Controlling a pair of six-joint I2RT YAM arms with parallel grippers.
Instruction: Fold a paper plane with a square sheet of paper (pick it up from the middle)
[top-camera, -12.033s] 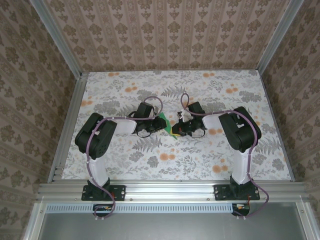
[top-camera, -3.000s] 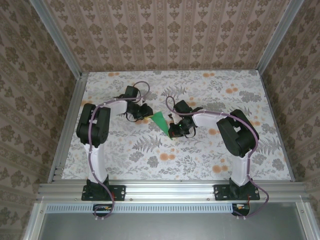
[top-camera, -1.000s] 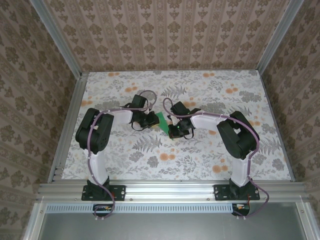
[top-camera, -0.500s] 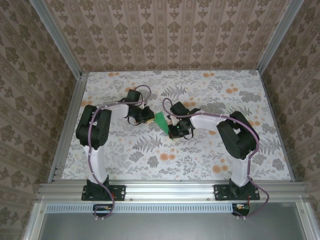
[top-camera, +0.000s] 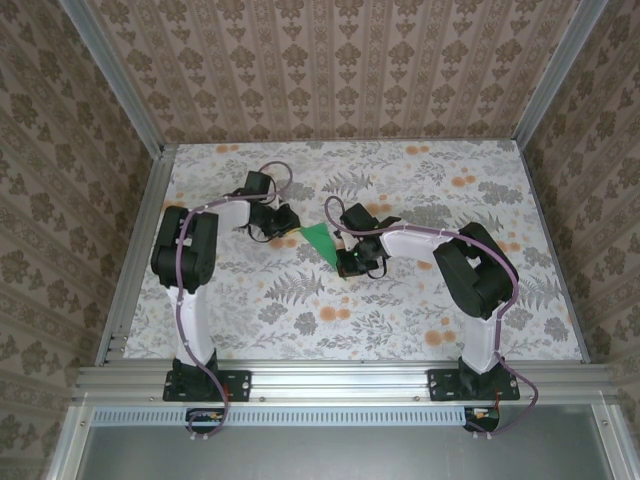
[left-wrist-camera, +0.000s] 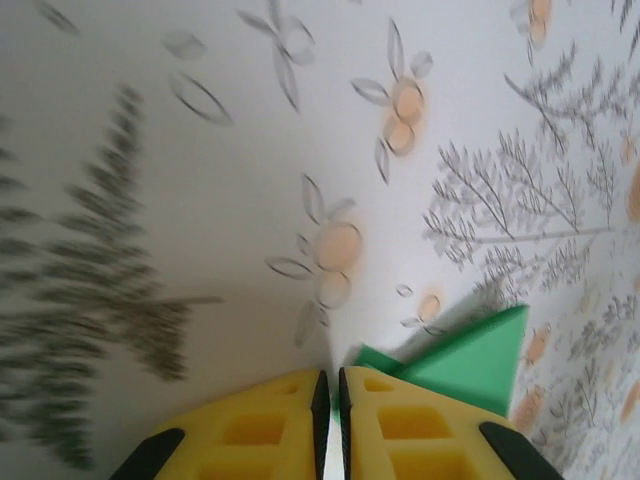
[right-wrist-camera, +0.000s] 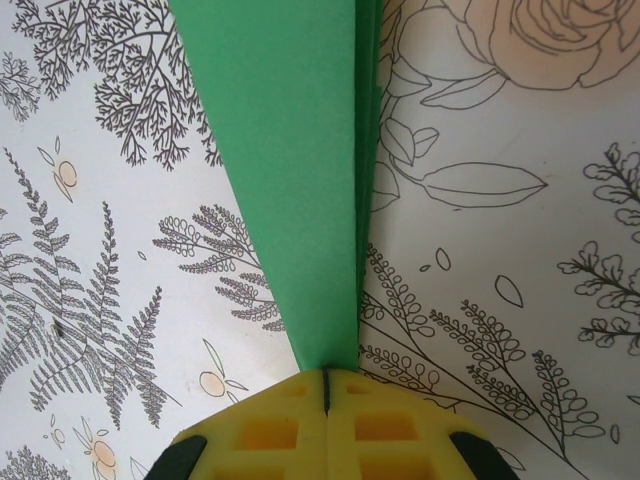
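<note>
From above: one flower-printed table (top-camera: 400, 320) and two arms, left arm (top-camera: 185, 250) and right arm (top-camera: 475, 265), both bent inward toward the middle. One green plane (top-camera: 318, 242) flat on the table between the two grippers, broad end toward the left gripper (top-camera: 283, 222), point at the right gripper (top-camera: 347, 262). Left gripper just beside the broad end; touching or not, cannot tell from here. Right gripper down on the narrow end. From the left wrist: left gripper (left-wrist-camera: 330, 378) low over the table (left-wrist-camera: 200, 150), two yellow fingers (left-wrist-camera: 250, 430) drawn almost together, a thin slit between them and nothing visible in it. One green corner of the plane (left-wrist-camera: 465, 360) sticking out past the finger on the picture's right, lying on the table; pinched or merely beside, cannot tell. From the right wrist: right gripper (right-wrist-camera: 325, 375) with two yellow fingers (right-wrist-camera: 260, 430) pressed tight, seam closed, clamped on the plane's narrow tip. Plane (right-wrist-camera: 290, 150) widening away from the fingertips across the table (right-wrist-camera: 500, 300), one straight folded edge along its right side, several stacked layers showing there.
</note>
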